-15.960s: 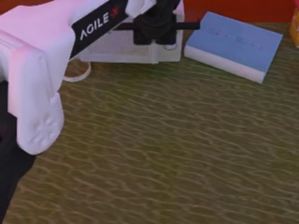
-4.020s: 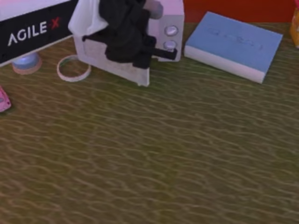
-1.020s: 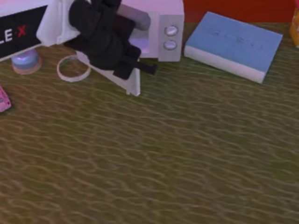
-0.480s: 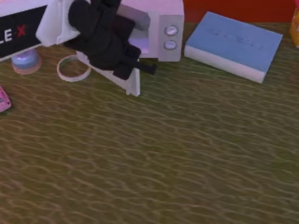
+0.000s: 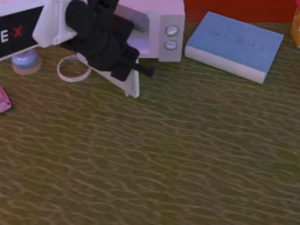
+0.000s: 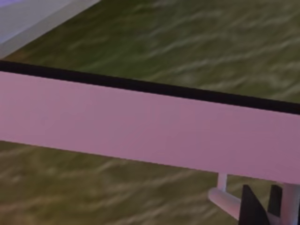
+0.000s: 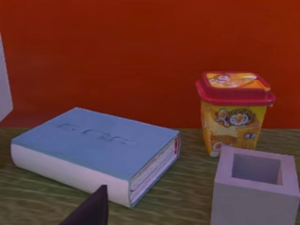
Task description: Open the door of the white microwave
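Observation:
The white microwave (image 5: pixel 164 18) stands at the table's back, its two silver knobs facing the front. Its door (image 5: pixel 132 86) is swung out on its left hinge, and the cavity shows behind it. My left gripper (image 5: pixel 143 69) is at the door's free edge, shut on the door's handle. In the left wrist view the door (image 6: pixel 140 126) crosses the picture as a pale band, and the handle (image 6: pixel 225 200) runs into the left gripper (image 6: pixel 262 208). My right arm is parked out of the top view; one dark finger (image 7: pixel 93 208) shows.
A blue-covered book (image 5: pixel 234 44) lies right of the microwave. A white ring (image 5: pixel 73 68), a small blue dome on a pink base (image 5: pixel 26 62) and a pink object (image 5: pixel 3 99) sit at the left. A yellow tub (image 7: pixel 234 112) and a hollow white cube (image 7: pixel 255 187) stand by the book.
The door, shut at first, has swung steadily wider. Over the last second my left gripper has drawn its free edge a little further left and towards the front.

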Controlling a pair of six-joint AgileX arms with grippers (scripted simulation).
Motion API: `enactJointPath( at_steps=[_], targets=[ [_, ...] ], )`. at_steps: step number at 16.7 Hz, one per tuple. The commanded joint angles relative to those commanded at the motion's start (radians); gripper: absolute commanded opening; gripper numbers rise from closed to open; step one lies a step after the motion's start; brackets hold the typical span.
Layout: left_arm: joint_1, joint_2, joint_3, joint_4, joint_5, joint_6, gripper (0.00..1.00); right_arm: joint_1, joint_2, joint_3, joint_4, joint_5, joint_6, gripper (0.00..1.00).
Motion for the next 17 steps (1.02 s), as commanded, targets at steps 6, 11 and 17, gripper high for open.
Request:
enactJointPath(
  at_steps=[6,11,17],
  targets=[
    [0.041,-0.045,-0.053,0.004,0.057,0.11,0.0,0.0,0.0,0.0,0.0,0.0,0.0,1.0],
    [0.041,-0.045,-0.053,0.004,0.057,0.11,0.0,0.0,0.0,0.0,0.0,0.0,0.0,1.0],
    [0.041,-0.045,-0.053,0.004,0.057,0.11,0.0,0.0,0.0,0.0,0.0,0.0,0.0,1.0]
  ],
)
